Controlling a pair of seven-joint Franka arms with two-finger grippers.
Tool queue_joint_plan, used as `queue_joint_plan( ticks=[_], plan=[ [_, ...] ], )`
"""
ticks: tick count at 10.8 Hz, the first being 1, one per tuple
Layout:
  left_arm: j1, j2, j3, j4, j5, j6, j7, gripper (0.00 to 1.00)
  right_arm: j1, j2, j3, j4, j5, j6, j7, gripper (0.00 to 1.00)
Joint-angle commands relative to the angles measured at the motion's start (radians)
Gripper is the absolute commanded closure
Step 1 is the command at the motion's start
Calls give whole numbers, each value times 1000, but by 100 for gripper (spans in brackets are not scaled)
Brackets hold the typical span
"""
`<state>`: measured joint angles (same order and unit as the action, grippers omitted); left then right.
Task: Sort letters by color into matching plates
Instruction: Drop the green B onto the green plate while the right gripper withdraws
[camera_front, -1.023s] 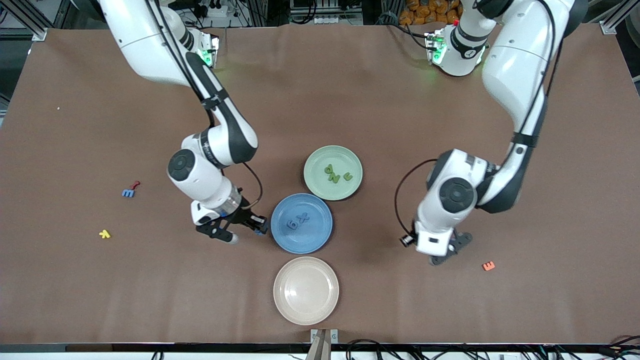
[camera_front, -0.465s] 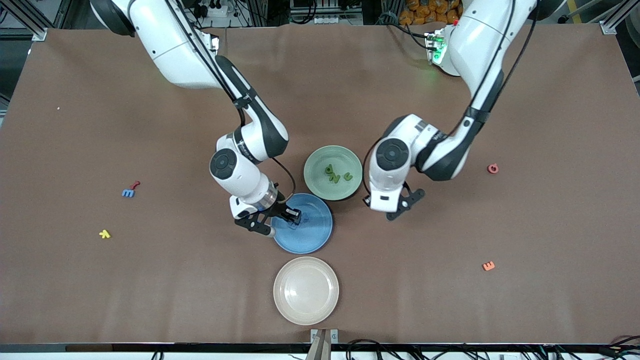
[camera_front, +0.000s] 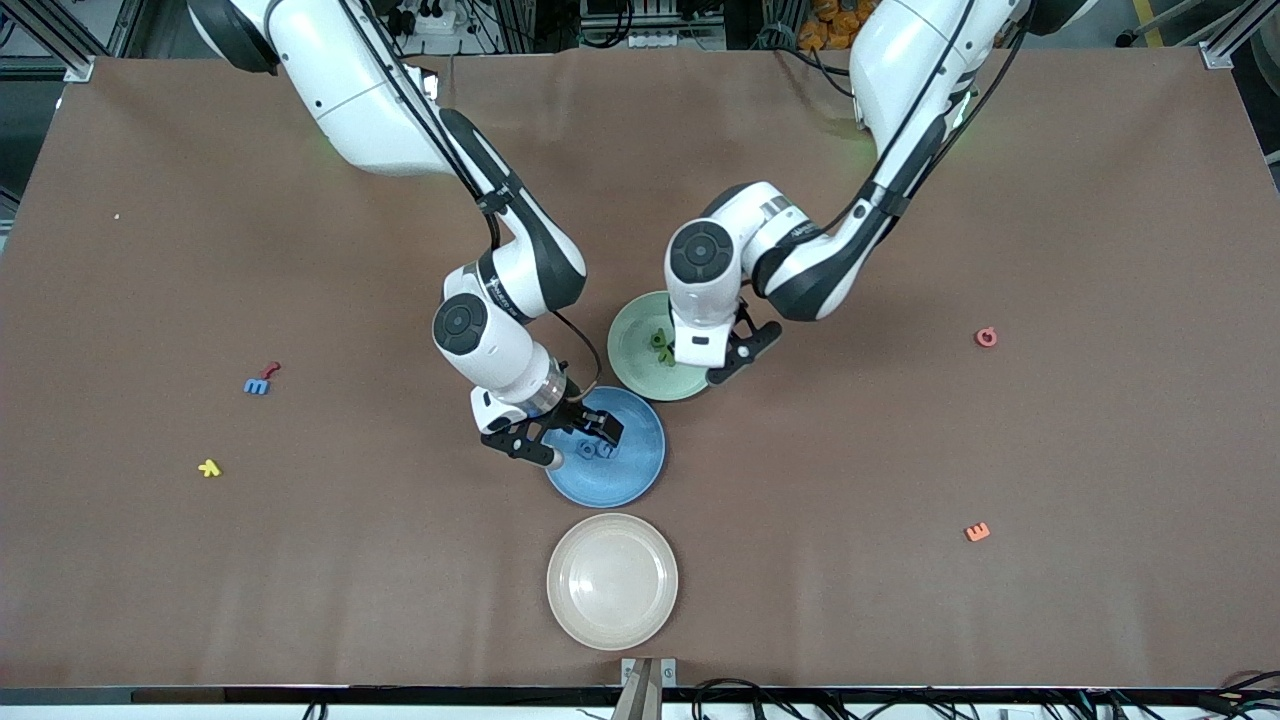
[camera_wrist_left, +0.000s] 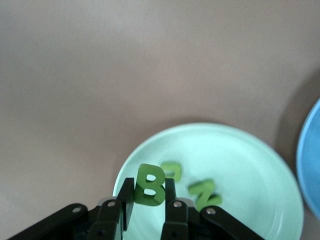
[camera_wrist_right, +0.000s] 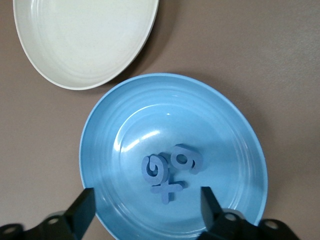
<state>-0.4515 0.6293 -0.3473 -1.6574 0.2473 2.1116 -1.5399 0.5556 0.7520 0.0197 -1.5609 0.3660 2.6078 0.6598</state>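
Note:
My left gripper (camera_wrist_left: 149, 200) is shut on a green letter B (camera_wrist_left: 149, 186) and hangs over the pale green plate (camera_wrist_left: 260, 165). Three more green letters (camera_wrist_left: 204, 194) lie in that plate. In the front view the left gripper (camera_front: 722, 365) covers part of the green plate (camera_front: 630, 350). My right gripper (camera_wrist_right: 147, 207) stands open over the blue plate (camera_wrist_right: 115, 130) with nothing between its fingers. Three blue letters (camera_wrist_right: 167, 172) lie bunched in the middle of that plate. In the front view the right gripper (camera_front: 575, 443) is over the blue plate (camera_front: 635, 470).
A cream plate (camera_front: 612, 580) sits nearer the front camera than the blue one. Loose letters lie on the brown table: a blue one (camera_front: 257, 386), a red one (camera_front: 271, 369) and a yellow one (camera_front: 209, 467) toward the right arm's end, a pink one (camera_front: 986, 337) and an orange one (camera_front: 977, 532) toward the left arm's end.
The right gripper moved over the blue plate and opened, and a third blue letter now lies there. The left arm swung from near the orange letter to over the green plate.

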Motion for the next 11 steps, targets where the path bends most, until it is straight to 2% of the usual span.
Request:
queue_joint_plan(
  ticks=[1,3,4,5,6,9,11],
  plan=[
    [-47,-23,-12,-22,-17,-68,-63,100,-29,-8,-13,12,-80,-78,-21,0],
    [-81,9,-18,-18,-19,-74,-94,100,-69,-31,-49,13,-94,-214,-134,0],
    [-82,27,-18,-15,-19,-74,-101,81,-94,-39,-55,12,-94,-245,-181,0],
    [-79,32,-18,-16,-17,-74,-95,1,-120,-46,-69,10,-94,-265,-205,0],
    [-84,30,-18,-19,-17,-74,-104,0,-135,-51,-98,4,-94,-279,-250,0],
    [-64,23,-16,-1,1,-74,-66,0,-218,-60,-127,-13,-96,-302,-397,0],
    [-40,3,10,25,0,-74,73,0,-297,-139,-147,-115,-98,-305,-547,0]
  ],
)
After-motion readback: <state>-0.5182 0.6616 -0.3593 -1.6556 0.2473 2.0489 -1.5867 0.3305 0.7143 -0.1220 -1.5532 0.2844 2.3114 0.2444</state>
